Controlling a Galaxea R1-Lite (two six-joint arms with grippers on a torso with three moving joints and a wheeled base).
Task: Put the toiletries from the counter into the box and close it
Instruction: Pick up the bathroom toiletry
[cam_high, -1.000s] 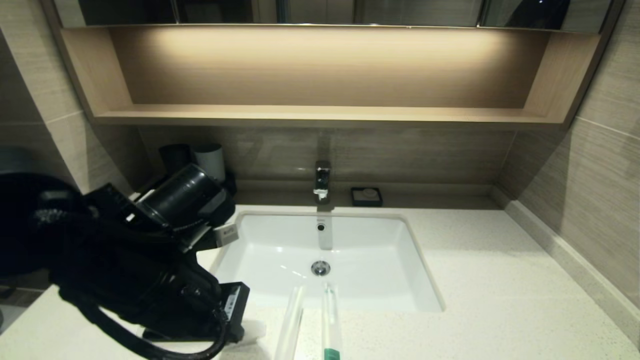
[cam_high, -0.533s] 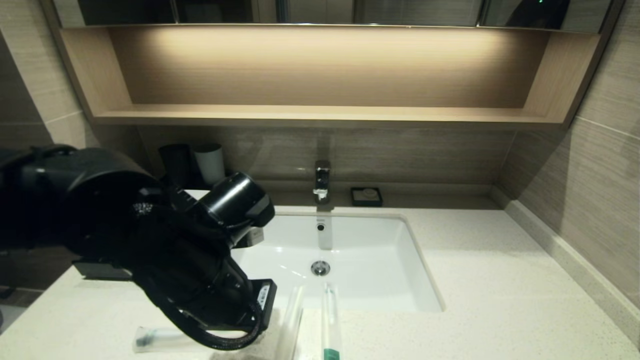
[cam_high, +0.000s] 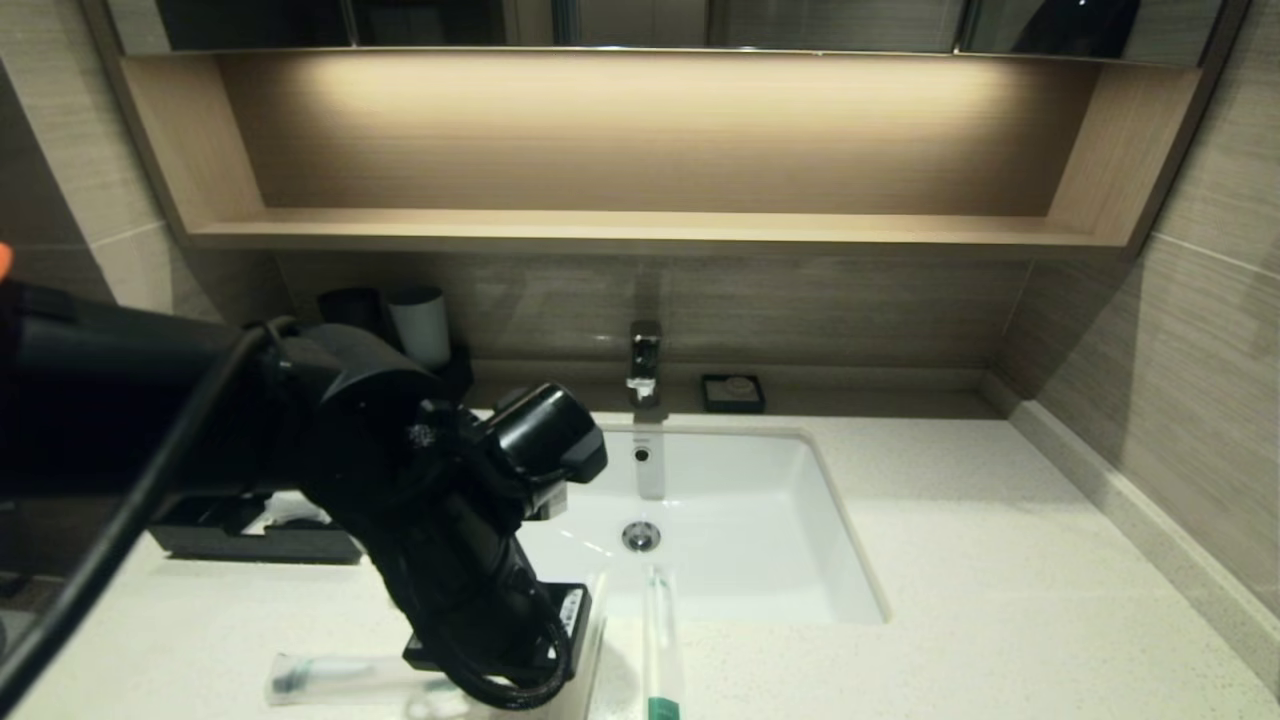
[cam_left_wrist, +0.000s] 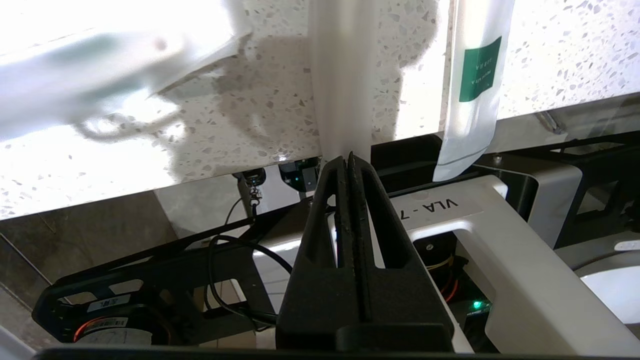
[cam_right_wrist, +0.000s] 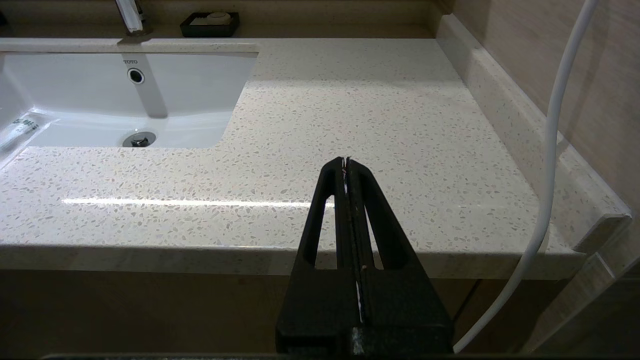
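Observation:
Three clear sleeves of toiletries lie at the counter's (cam_high: 1000, 560) front edge. One lies crosswise on the left (cam_high: 330, 675). A middle one (cam_high: 597, 610) and a green-labelled one (cam_high: 660, 660) point toward the sink (cam_high: 760, 520). My left arm (cam_high: 450, 520) reaches down over the middle sleeve. In the left wrist view my left gripper (cam_left_wrist: 346, 157) is shut, its tips at the overhanging near end of the middle sleeve (cam_left_wrist: 342, 75); I cannot tell whether they touch. The green-labelled sleeve (cam_left_wrist: 477, 70) hangs over the edge beside it. The black box (cam_high: 250, 545) sits behind the arm, mostly hidden. My right gripper (cam_right_wrist: 346, 160) is shut and empty off the counter's front right.
A faucet (cam_high: 645, 360) stands behind the sink, with a small black dish (cam_high: 733, 392) to its right. Black and white cups (cam_high: 420, 325) stand at the back left. A wall and raised ledge (cam_high: 1130, 520) bound the counter's right side.
My left arm has swung right along the counter's front, from the box side to over the middle sleeve, uncovering the crosswise sleeve. Its gripper stayed shut. The sleeves have not moved.

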